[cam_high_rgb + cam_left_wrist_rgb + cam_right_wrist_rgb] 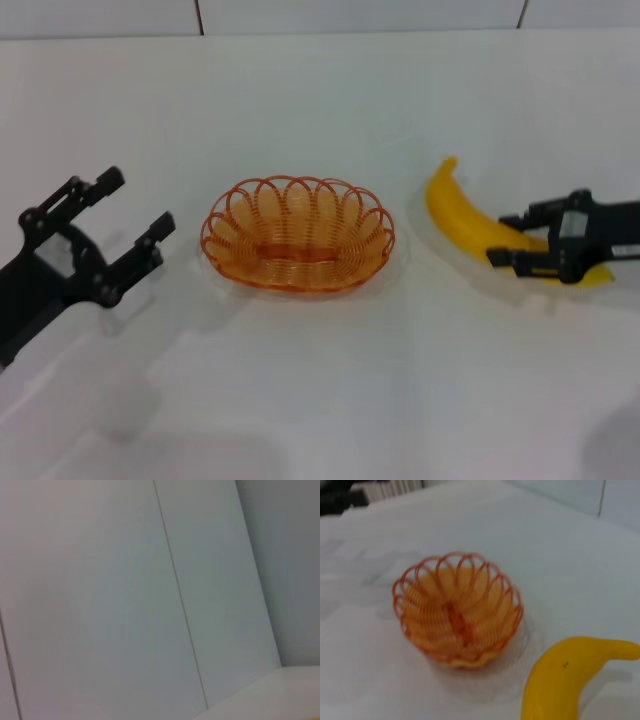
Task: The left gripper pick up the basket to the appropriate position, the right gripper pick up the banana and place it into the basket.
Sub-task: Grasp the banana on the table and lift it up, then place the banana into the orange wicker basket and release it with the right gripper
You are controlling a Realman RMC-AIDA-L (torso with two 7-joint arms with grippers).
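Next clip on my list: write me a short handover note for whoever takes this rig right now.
Left claw: open, empty, beside the basket's left end, not touching it.
Right claw: astride the banana, fingers either side of its near half; closed on it.
Basket: empty, resting mid-table, unmoved by the look of it.
Banana: lying on the table to the basket's right.
Done: both approaches and the grip on the banana.
Left: lift the banana, place it inside the basket.

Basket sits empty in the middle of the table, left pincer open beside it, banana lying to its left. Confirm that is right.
One thing is wrong: the banana lies to the right of the basket, at the right pincer, as the head view shows. The basket is empty and the left pincer is open beside it.
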